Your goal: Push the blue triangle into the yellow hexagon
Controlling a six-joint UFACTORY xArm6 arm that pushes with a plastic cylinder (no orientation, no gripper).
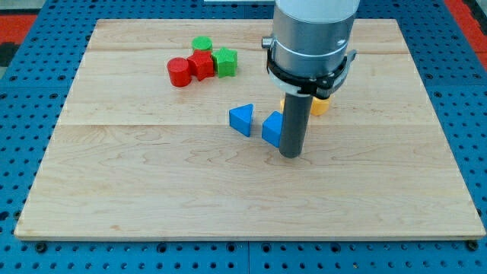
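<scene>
- The blue triangle (242, 119) lies mid-board, at ten o'clock from my tip (291, 154).
- My tip is a bare rod, holding nothing, touching a second blue block (272, 128).
- The yellow hexagon (319, 105) sits at one o'clock, half hidden behind the arm.
- Red and green blocks (202, 62) cluster at eleven o'clock.

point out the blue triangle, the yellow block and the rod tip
blue triangle (242, 119): camera view, on its front face, left of the rod.
yellow block (320, 106): camera view, on its visible right part; the rest is hidden behind the arm.
my tip (292, 154): camera view, on the rod's very bottom end.
</scene>
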